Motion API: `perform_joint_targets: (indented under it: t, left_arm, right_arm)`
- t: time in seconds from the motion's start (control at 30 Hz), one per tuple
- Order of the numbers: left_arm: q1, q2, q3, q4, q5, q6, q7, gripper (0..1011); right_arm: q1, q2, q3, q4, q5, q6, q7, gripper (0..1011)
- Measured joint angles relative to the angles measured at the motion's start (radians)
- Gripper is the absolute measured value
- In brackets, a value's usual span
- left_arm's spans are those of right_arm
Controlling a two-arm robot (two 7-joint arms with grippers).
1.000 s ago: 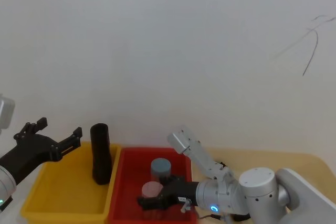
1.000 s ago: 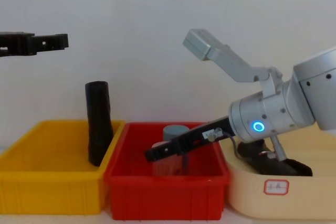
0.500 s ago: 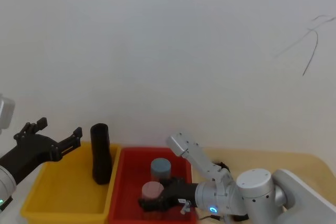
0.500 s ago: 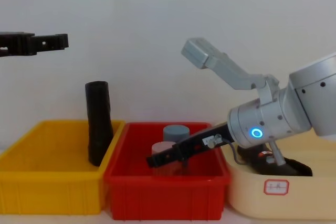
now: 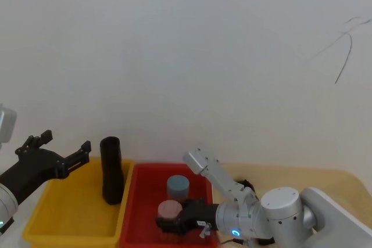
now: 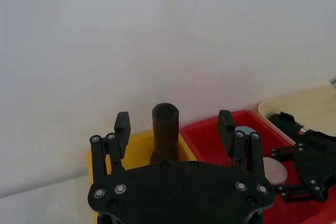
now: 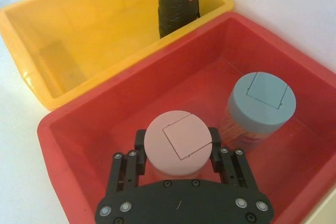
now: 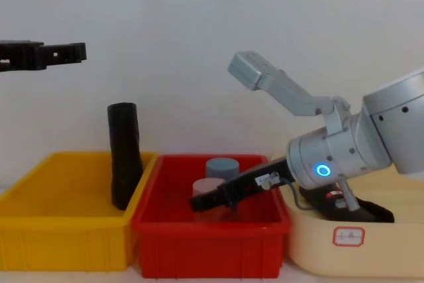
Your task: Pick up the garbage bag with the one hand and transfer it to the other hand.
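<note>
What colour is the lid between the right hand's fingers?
Pink lid, clearest in the right wrist view, right hand closing around it.

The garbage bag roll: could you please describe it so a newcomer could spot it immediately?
Find the yellow bin, left of the red bin. The garbage bag stands upright in its corner nearest the red bin: a black crinkled roll, unlike the pink-lidded jar and blue-lidded jar.

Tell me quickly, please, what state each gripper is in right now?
Left gripper: open, holding nothing, raised above the yellow bin.
Right gripper: closing, fingers either side of the pink-lidded jar in the red bin.
</note>
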Motion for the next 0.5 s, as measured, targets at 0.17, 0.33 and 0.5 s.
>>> perform_joint_targets:
  t: [0.17, 0.33, 0.5]
  left_arm:
    - [0.0, 0.0, 0.0, 0.0, 0.0, 0.0, 0.0, 1001]
    - [0.0, 0.0, 0.0, 0.0, 0.0, 0.0, 0.0, 1002]
    - [0.0, 0.0, 0.0, 0.0, 0.0, 0.0, 0.0, 1001]
  right_arm:
    - [-0.009, 0.005, 0.009, -0.017, 0.0, 0.004, -0.001, 663]
    - [-0.027, 0.02, 0.025, -0.061, 0.007, 0.017, -0.012, 663]
    - [-0.056, 0.048, 0.057, -0.152, 0.026, 0.044, -0.029, 663]
